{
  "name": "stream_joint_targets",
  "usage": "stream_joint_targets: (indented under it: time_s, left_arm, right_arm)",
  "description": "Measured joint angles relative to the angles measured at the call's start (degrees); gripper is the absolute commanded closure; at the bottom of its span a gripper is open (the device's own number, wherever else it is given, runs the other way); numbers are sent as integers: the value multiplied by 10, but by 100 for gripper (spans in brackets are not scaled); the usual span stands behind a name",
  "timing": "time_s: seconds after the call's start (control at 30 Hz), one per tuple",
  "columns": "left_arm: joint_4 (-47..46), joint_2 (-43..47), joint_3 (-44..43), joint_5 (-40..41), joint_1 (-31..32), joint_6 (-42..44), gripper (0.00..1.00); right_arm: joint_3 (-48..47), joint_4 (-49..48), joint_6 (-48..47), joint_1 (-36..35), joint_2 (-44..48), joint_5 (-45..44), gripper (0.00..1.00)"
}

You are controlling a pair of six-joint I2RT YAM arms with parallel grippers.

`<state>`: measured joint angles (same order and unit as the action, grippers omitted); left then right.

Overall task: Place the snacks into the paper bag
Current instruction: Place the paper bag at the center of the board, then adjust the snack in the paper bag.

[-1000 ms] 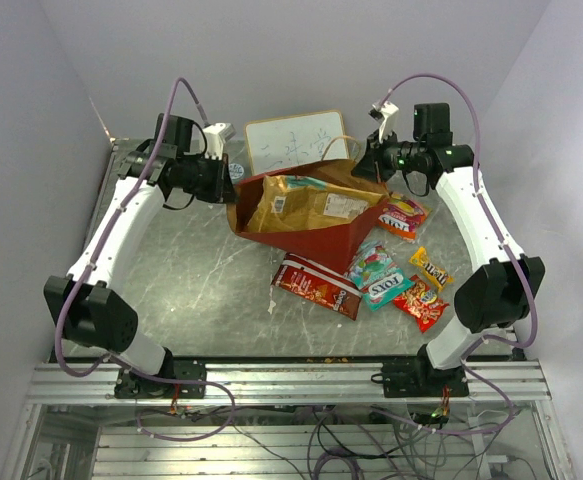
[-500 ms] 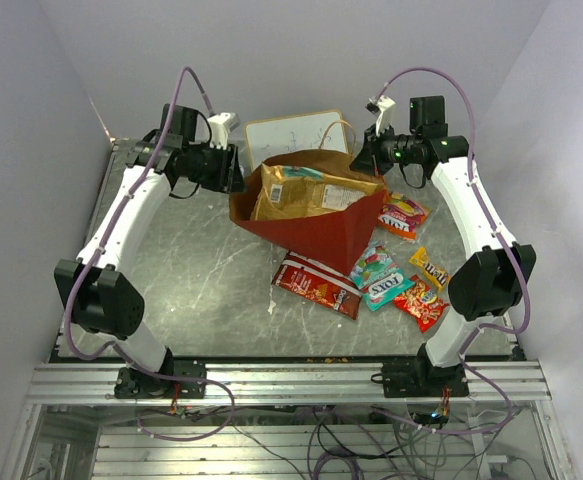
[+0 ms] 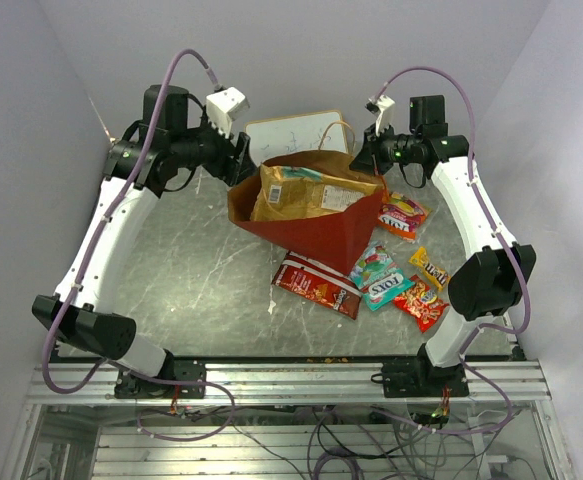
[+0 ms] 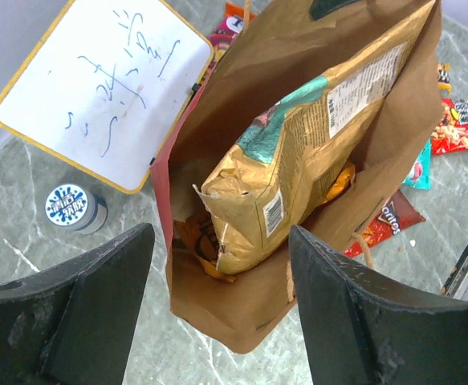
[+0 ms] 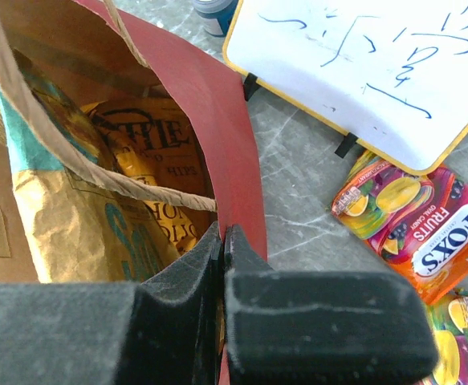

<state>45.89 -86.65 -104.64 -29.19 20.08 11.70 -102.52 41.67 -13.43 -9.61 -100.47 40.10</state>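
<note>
The left gripper (image 3: 239,162) has opened, letting go of the paper bag (image 3: 316,238) at its left rim, and has risen above it.

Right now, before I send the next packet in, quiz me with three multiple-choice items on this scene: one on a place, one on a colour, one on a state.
1. Where does the whiteboard stand?
A. Beyond the paper bag, on its far side.
B. Inside the bag.
C. At the near edge, in front of the bag.

2. What colour is the big packet inside the bag?
A. Blue.
B. Gold with teal.
C. White.

3. How do the right jaws stand?
A. Open, holding nothing.
B. Shut on the whiteboard.
C. Shut on the paper bag's rim.

Answers:
1 A: the top view shows it past the bag's mouth, away from the arms.
2 B: the left wrist view looks straight down on it.
3 C: the right wrist view shows them pinched together on the bag's red edge.
</note>
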Motion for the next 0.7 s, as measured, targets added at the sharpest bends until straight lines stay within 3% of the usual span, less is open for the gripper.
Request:
stream_joint_targets:
  time_s: [0.3,0.7]
  left_arm:
    - [10,-73,-9,6,27,33,20]
    - [12,-83,-8,-22,34,41,44]
  right_arm:
    - [0,2,-6,0,1,7,100]
    - [1,9,-8,0,6,9,100]
